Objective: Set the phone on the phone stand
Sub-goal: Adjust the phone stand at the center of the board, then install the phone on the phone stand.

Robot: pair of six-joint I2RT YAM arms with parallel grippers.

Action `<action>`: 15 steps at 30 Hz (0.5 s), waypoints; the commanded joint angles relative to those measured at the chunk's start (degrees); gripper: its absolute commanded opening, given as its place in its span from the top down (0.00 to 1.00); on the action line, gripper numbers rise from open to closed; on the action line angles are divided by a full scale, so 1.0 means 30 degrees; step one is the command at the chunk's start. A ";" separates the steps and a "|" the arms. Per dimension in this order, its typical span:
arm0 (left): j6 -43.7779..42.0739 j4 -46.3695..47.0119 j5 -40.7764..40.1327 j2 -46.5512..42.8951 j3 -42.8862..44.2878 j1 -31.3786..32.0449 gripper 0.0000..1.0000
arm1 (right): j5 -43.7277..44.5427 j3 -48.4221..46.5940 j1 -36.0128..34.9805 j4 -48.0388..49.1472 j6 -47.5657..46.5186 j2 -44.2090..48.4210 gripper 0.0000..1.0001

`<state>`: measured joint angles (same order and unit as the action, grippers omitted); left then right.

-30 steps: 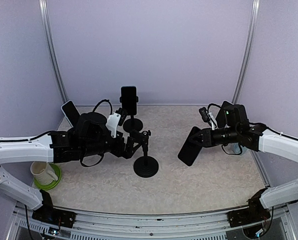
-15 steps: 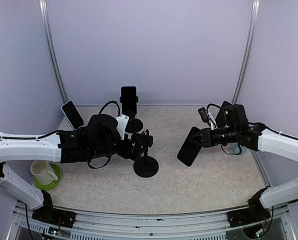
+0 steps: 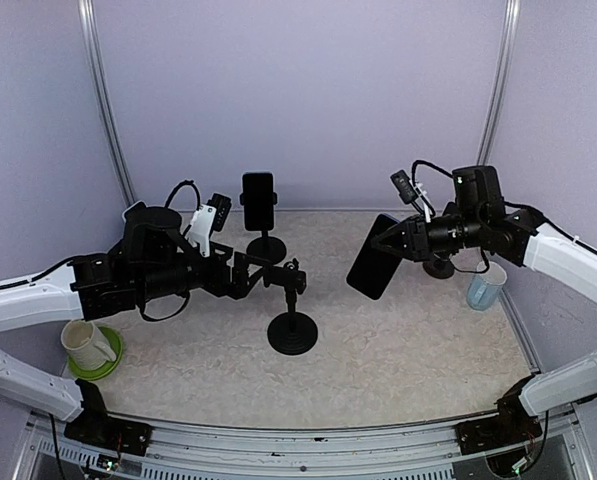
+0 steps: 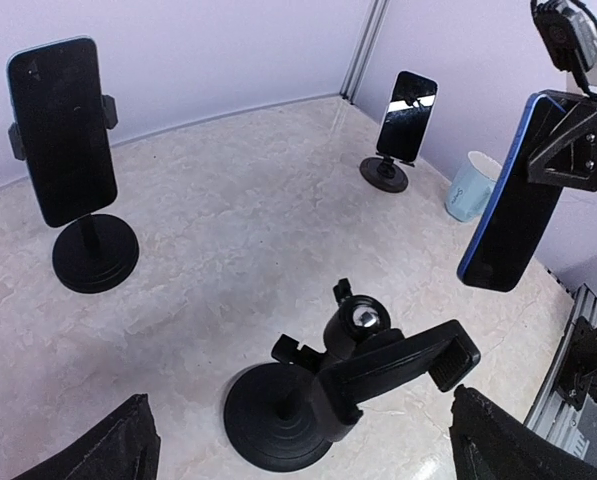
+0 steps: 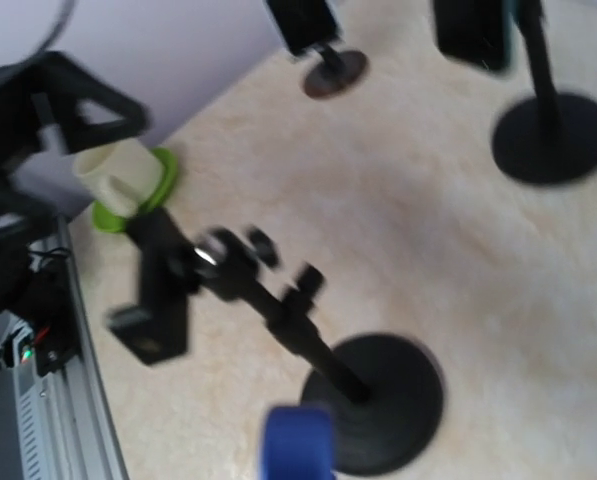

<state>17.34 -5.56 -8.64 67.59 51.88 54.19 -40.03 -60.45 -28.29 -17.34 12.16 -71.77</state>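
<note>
The empty black phone stand (image 3: 292, 322) stands mid-table, its clamp head (image 4: 398, 365) tilted sideways on the post. My left gripper (image 3: 256, 276) sits just left of that clamp, open; in the left wrist view its fingers (image 4: 113, 450) stand wide on either side of the stand, touching nothing. My right gripper (image 3: 410, 243) is shut on the blue-edged phone (image 3: 371, 268), held tilted in the air to the right of the stand. The phone (image 4: 508, 200) also shows from the left wrist. The right wrist view is blurred, with the phone's blue edge (image 5: 298, 440) above the stand's base (image 5: 383, 400).
A second stand holding a phone (image 3: 259, 200) is at the back centre. Another phone (image 3: 135, 212) peeks out behind my left arm, and a further one on a stand (image 4: 408, 100) is at the right. A pale blue cup (image 3: 486, 286) stands far right, a white mug on a green saucer (image 3: 90, 346) front left.
My right arm has lifted the phone higher and slightly left. My left arm reached toward the stand, then drew back left and rose, still open.
</note>
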 commanded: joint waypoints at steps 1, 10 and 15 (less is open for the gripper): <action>-0.0742 0.0296 0.3247 -0.0738 -0.0943 -0.1527 0.01 | -0.1757 -0.2159 -0.0033 -0.1418 -0.2252 -0.0248 1.00; -0.1918 0.2090 0.7010 -0.0682 -0.2081 -0.2639 0.05 | -0.2402 -0.5585 -0.1153 -0.2781 -0.3953 -0.1021 1.00; -0.2256 0.3586 0.8606 -0.0374 -0.2588 -0.3066 0.14 | -0.2799 -0.7552 -0.2295 -0.3451 -0.5022 -0.1715 1.00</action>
<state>12.91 -0.62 11.16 65.80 45.47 46.04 -45.52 -77.78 -32.51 -26.92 0.93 -75.90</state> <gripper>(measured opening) 0.880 0.079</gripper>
